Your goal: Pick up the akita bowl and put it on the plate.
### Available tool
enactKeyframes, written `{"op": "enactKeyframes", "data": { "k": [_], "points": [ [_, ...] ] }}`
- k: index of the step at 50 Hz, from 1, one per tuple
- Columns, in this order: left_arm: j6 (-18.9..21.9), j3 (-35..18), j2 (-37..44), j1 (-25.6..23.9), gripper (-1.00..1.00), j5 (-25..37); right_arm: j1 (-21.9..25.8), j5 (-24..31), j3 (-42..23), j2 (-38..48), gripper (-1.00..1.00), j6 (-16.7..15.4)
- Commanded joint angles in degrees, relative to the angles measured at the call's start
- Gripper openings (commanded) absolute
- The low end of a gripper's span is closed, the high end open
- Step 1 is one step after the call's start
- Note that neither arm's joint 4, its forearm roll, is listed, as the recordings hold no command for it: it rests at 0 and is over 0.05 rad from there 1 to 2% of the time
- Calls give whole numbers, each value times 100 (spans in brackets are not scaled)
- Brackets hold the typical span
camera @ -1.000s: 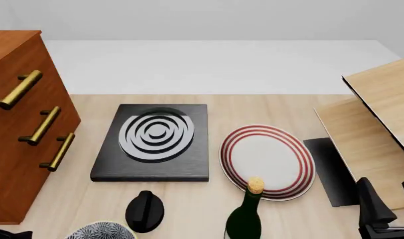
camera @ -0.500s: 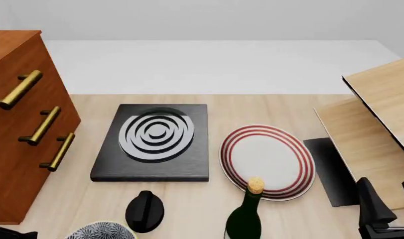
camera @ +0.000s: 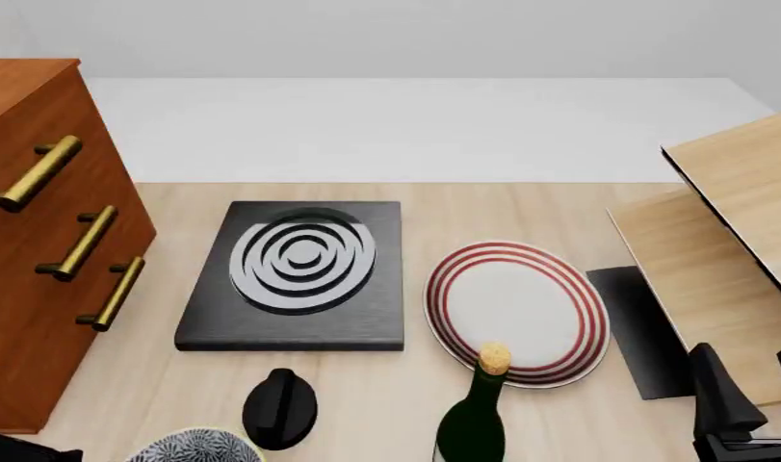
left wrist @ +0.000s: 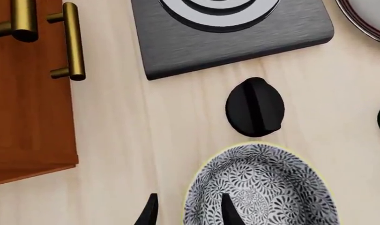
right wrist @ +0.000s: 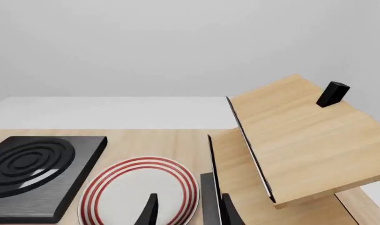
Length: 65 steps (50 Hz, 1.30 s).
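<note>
Bowl point(left wrist: 260, 187) sitting at the lower middle of the left wrist view, directly ahead of the left claw point(left wrist: 186, 211); in the front view it is peeking in at the bottom left edge, on the tabletop point(camera: 403, 404). Left arm lying nearer by far. Left claw standing apart, one fingertip over the bowl's near rim, the other outside it; contact not clear, nothing clamped. Plate point(camera: 517, 312) lying right of centre, well apart from the bowl. Right claw point(right wrist: 186, 211) also apart, empty, pointing toward the plate

floral akita bowl point(left wrist: 262, 190) upright, well apart from red-ringed plate point(camera: 517, 311)
</note>
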Motion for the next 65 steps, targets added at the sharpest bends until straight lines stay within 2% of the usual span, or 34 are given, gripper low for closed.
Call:
{"op": "enactKeyframes", "data": {
  "k": [1, 19, 29, 49, 65],
  "points": [
    [17, 157, 196, -1, 100, -313, 0, 0, 0, 0, 100, -1],
    [-27, 327, 250, -95, 100, -461, -2, 0, 0, 0, 100, -1],
    [-22, 440, 538, -103, 100, -817, 0, 0, 0, 0, 100, 0],
    [-74, 629, 692, -121, 100, -1035, 0, 0, 0, 0, 100, 0],
    [-38, 816, 1046, -115, 100, -1440, 1, 0, 0, -1, 100, -2]
  ]
}}
